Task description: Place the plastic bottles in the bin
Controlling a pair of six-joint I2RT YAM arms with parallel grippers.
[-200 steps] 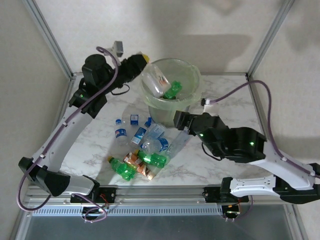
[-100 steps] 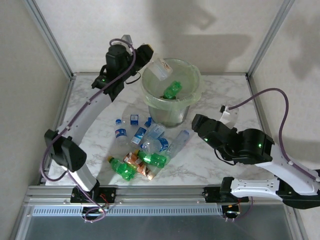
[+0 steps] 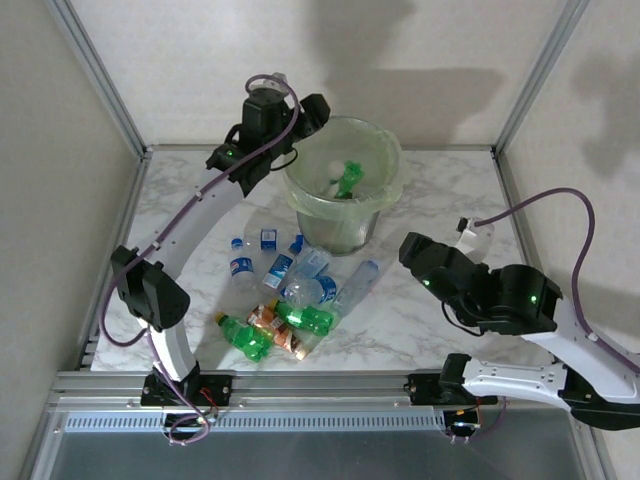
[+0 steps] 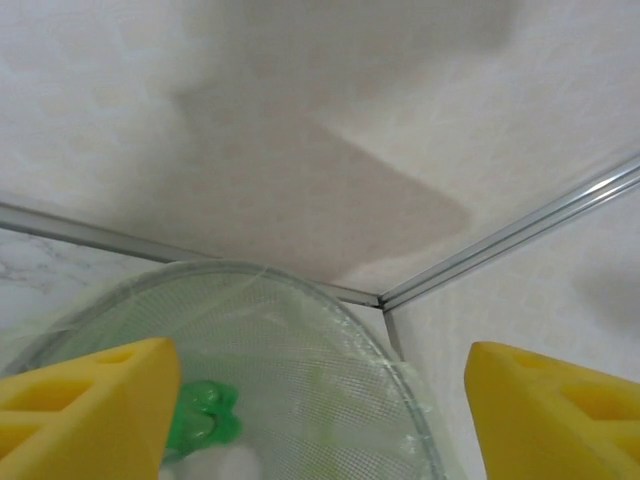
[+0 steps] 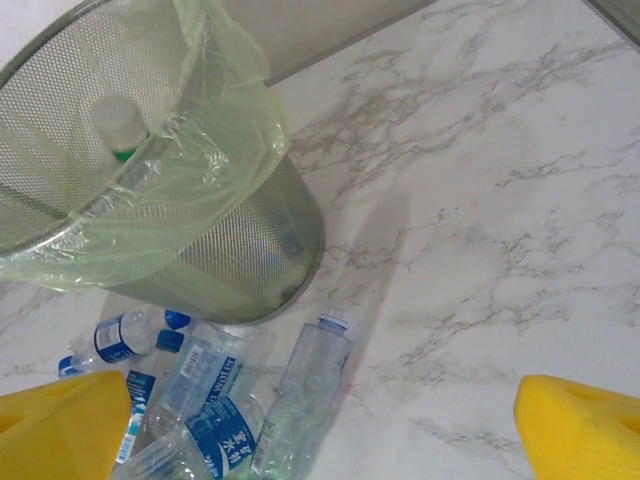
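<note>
The bin (image 3: 393,172) stands at the back centre, a mesh bucket lined with a pale green bag. A green bottle (image 3: 347,180) and a pale clear one (image 3: 325,166) lie inside it. My left gripper (image 3: 314,112) hovers over the bin's back-left rim, open and holding nothing; below its yellow fingers (image 4: 95,400) I see the bin's rim (image 4: 335,305) and the green bottle (image 4: 200,420). Several plastic bottles (image 3: 292,295) lie heaped in front of the bin: clear blue-labelled, green and orange-labelled. My right gripper (image 3: 412,252) is open to the right of the heap, above bare marble.
Marble tabletop (image 3: 440,200) stretches right of the bin and under my right gripper (image 5: 320,405). Metal frame posts (image 3: 525,90) rise at the back corners, with walls close behind the bin. The bin's wall (image 5: 235,265) stands just beyond the heap.
My left gripper moved right over the bin and opened; the clear bottle it held now lies inside. My right arm drew back to the right, away from the heap.
</note>
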